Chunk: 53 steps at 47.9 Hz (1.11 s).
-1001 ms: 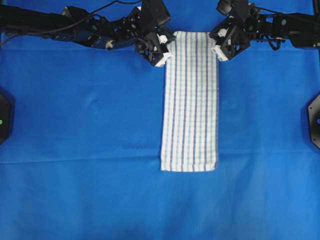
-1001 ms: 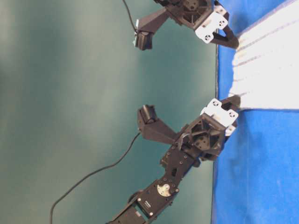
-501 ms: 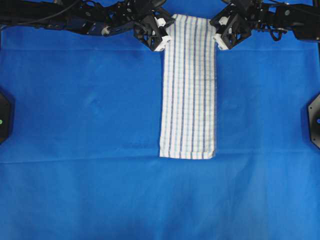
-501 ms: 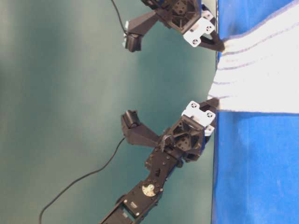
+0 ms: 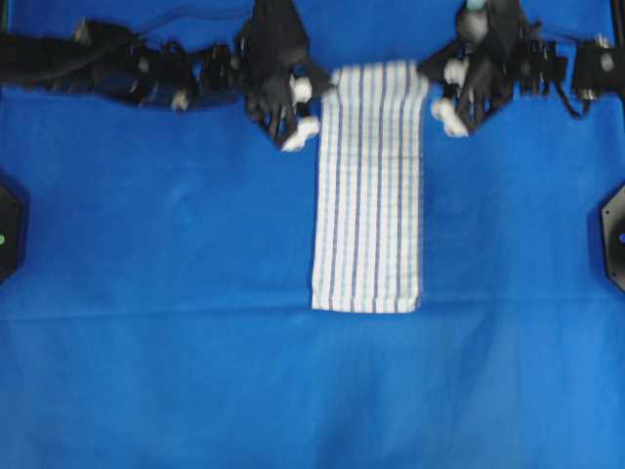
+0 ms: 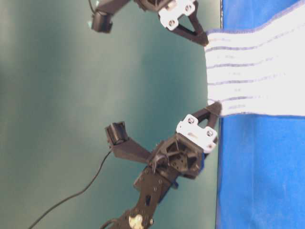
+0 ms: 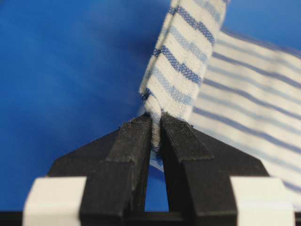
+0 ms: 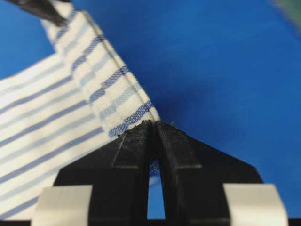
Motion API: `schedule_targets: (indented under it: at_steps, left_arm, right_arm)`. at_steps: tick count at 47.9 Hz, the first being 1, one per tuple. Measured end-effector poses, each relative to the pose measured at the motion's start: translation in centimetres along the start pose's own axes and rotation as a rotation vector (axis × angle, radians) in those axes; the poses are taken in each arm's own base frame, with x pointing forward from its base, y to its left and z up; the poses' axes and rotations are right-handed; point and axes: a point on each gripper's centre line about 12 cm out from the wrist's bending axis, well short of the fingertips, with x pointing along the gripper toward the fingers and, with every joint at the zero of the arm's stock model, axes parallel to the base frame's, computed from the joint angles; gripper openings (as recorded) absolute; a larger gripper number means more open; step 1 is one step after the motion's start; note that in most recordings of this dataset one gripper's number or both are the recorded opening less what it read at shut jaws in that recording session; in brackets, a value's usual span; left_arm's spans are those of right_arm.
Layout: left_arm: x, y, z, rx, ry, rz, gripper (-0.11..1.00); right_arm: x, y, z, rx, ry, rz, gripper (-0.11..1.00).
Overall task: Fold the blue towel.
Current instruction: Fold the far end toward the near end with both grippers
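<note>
In the overhead view the towel (image 5: pixel 369 186) runs as a long strip from the upper middle of the frame down to just below centre, lying on the sheet-covered surface (image 5: pixel 156 322). The left end effector (image 5: pixel 311 93) sits at the strip's upper left corner, the right end effector (image 5: pixel 430 76) at its upper right corner. Both arms stretch along the top edge toward the frame's sides.

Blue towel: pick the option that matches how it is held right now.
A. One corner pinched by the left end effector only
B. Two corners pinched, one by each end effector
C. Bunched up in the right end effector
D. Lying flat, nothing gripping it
B: the left end effector and the right end effector are each shut on a corner of the blue towel, lifting that end.
</note>
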Motion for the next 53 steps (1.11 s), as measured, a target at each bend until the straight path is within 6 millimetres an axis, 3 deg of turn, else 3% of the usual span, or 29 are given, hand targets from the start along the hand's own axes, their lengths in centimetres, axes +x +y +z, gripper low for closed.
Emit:
schedule_targets:
  at_steps: [19,31,45,53]
  left_arm:
    - [-3.6,-8.6,-3.2,0.087,0.008,-0.177,0.04]
    - [-4.7,-13.4,-3.8,0.117,-0.02,-0.281,0.04]
    - [-4.8,-17.1,-5.5,0.127,-0.009,-0.359,0.04]
    - [-4.4,-17.5,-6.2,0.109,0.008,-0.364,0.04]
  right_arm:
    - [-2.7,8.5,-3.3,-0.047,0.067,0.196,0.06]
    - [-3.9,12.8,-5.5,-0.094,0.142,0.283,0.06]
    - [-3.9,15.5,-7.7,-0.126,0.216,0.333,0.06]
    - [-3.4,16.2,-8.2,-0.141,0.24,0.335,0.06]
